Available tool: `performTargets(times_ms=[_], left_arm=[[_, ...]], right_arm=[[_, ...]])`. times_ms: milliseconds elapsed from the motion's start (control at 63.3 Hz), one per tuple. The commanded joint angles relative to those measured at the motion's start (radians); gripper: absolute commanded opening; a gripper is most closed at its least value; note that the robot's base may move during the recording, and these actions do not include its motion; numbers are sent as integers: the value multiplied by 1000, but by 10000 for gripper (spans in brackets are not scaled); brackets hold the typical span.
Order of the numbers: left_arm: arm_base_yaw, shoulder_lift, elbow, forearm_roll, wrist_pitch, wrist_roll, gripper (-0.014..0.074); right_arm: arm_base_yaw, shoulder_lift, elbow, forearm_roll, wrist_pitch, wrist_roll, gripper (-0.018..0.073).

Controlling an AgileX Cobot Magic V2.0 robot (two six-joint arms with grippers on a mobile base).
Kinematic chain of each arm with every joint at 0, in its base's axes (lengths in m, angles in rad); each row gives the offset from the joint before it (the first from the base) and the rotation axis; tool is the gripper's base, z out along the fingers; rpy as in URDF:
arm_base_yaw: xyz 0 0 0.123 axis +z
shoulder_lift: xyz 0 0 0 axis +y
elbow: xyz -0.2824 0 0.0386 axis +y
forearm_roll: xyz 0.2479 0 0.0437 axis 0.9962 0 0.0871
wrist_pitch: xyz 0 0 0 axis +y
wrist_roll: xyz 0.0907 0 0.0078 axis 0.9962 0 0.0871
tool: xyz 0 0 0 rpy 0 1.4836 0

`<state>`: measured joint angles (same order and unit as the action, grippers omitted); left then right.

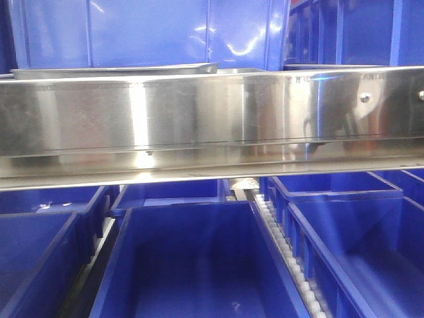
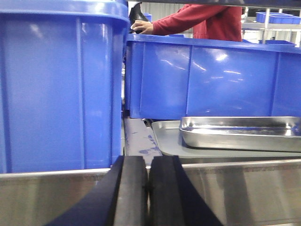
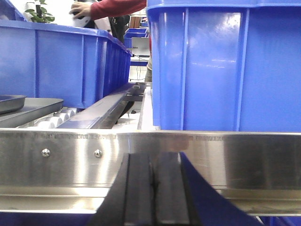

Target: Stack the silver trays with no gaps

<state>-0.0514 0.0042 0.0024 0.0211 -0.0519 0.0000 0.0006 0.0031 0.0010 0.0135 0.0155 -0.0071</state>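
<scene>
Front-facing view first: a long stainless guard rail point(image 1: 212, 112) crosses your whole frame, with blue plastic crates point(image 1: 192, 265) below it and taller blue crates point(image 1: 146, 30) behind. Just above the rail's top edge, on the left, you can see the rim of a silver tray point(image 1: 112, 69).

Left wrist view shows that tray more clearly. The silver tray point(image 2: 242, 133) sits upright on a flat grey tray point(image 2: 169, 141) that lies under it, on the work surface beyond the rail. Its rim looks level, but you cannot tell from here whether it is one tray or several nested, or whether any gap remains beneath it. A person in a red sleeve point(image 2: 197, 19) reaches over a crate in the background.

Right wrist view shows the end of the silver tray, on the grey tray point(image 3: 33, 106), at far left, beside white conveyor rollers point(image 3: 51, 120), with a large blue crate point(image 3: 225, 66) directly ahead.

Smallest, the tools. Your left gripper point(image 2: 148, 193) has its black pads pressed together with nothing between them. Your right gripper point(image 3: 154, 188) is likewise closed and empty. Both sit low, on the near side of the rail, well apart from the trays.

This scene fits either arms parked ahead of a pick-up or arms withdrawn once the stack is seated. Any next reach would need to clear the rail.
</scene>
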Motion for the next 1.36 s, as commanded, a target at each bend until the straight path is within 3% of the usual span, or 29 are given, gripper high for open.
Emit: performTargets(times_ms=[0, 237, 443, 1344], left_arm=[[-2, -4, -2, -7, -20, -9, 4], [14, -4, -2, -5, -20, -9, 4], [79, -4, -2, -5, -20, -9, 4], [55, -4, -2, -5, -20, -9, 4]], right_arm=[[0, -3, -1, -2, -23, -5, -79], [0, -3, -1, -2, -23, -5, -79], [0, -3, -1, -2, -23, -5, -79], [0, -3, -1, -2, -23, -5, -79]])
